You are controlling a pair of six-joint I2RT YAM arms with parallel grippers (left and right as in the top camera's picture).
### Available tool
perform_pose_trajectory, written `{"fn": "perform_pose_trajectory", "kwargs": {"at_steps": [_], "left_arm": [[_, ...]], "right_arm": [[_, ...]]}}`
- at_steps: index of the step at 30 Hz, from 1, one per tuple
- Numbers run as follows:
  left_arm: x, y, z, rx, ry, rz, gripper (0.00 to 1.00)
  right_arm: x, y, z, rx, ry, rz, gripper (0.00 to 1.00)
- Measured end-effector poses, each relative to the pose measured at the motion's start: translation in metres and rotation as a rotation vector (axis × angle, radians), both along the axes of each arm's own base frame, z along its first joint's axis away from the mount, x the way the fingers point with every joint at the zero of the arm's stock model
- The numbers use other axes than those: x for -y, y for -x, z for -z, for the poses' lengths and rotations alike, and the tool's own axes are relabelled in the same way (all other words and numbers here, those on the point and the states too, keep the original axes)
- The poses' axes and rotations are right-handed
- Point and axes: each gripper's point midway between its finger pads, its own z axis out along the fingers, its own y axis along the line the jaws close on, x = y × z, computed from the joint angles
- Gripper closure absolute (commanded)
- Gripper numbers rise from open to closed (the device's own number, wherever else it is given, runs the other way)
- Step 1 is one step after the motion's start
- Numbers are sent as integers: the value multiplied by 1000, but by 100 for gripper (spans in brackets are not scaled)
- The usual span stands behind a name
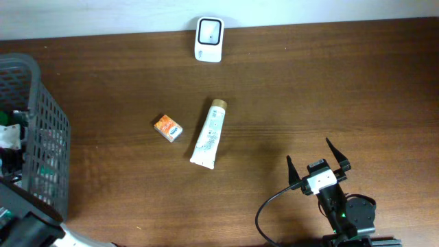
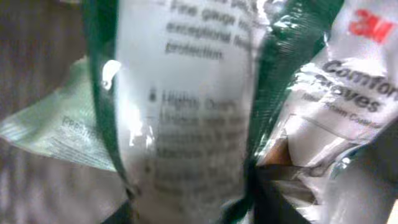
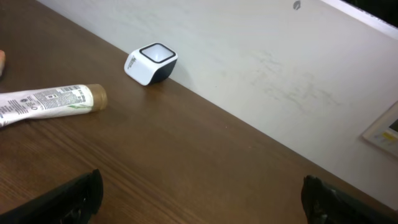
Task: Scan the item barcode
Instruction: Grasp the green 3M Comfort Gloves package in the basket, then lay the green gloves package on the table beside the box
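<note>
Basket (image 1: 49, 130) of plastic-wrapped glove packets (image 2: 186, 93); right gripper (image 1: 309, 150) spread wide, state of left gripper unclear.

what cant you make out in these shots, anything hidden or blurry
- left end effector: in the overhead view it is behind the basket wall and frame edge; packaging fills its wrist view, so whether it is open or shut is unclear.
- green-and-white packet small print: left wrist view, blurred, too close.
- tube and orange box barcodes: overhead view, too small.
</note>
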Motion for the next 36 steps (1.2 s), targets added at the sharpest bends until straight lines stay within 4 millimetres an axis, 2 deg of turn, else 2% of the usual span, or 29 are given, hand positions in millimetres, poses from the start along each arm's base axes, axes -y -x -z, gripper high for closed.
{"fn": "perform_pose_trajectory", "kwargs": {"at_steps": [4, 10, 13, 15, 18, 19, 20, 21, 24, 25, 29, 31, 33, 34, 35, 36], "left_arm": [[2, 1, -1, -11, 13, 0, 100], [-1, 12, -11, -73, 17, -60, 100], [-9, 11, -28, -59, -8, -126, 100], [-18, 4, -61, 7, -55, -184, 100], [-23, -6, -124, 149, -137, -211, 100], [-22, -12, -170, 261, -192, -208, 100], [-19, -15, -205, 353, -232, -202, 100], [-15, -19, -234, 440, -259, -204, 100], [-4, -24, -298, 659, -282, -241, 100], [2, -24, -319, 742, -267, -270, 100], [23, -26, -363, 929, -187, -336, 100], [50, -35, -380, 1003, -100, -349, 100], [88, -49, -390, 1045, -2, -311, 100], [113, -59, -393, 1052, 57, -270, 100], [149, -72, -389, 1034, 141, -208, 100], [170, -78, -383, 1004, 185, -177, 100]], "right_arm": [[0, 0, 0, 0, -1, 0, 2], [0, 0, 0, 0, 0, 0, 2], [0, 0, 0, 0, 0, 0, 2], [0, 0, 0, 0, 0, 0, 2], [0, 0, 0, 1, 0, 0, 2], [0, 0, 0, 0, 0, 0, 2], [0, 0, 0, 0, 0, 0, 2], [0, 0, 0, 0, 0, 0, 2], [0, 0, 0, 0, -1, 0, 2], [0, 0, 0, 0, 0, 0, 2], [0, 0, 0, 0, 0, 0, 2], [0, 0, 0, 0, 0, 0, 2], [0, 0, 0, 0, -1, 0, 2], [0, 0, 0, 1, 0, 0, 2], [0, 0, 0, 0, -1, 0, 2], [0, 0, 0, 0, 0, 0, 2]]}}
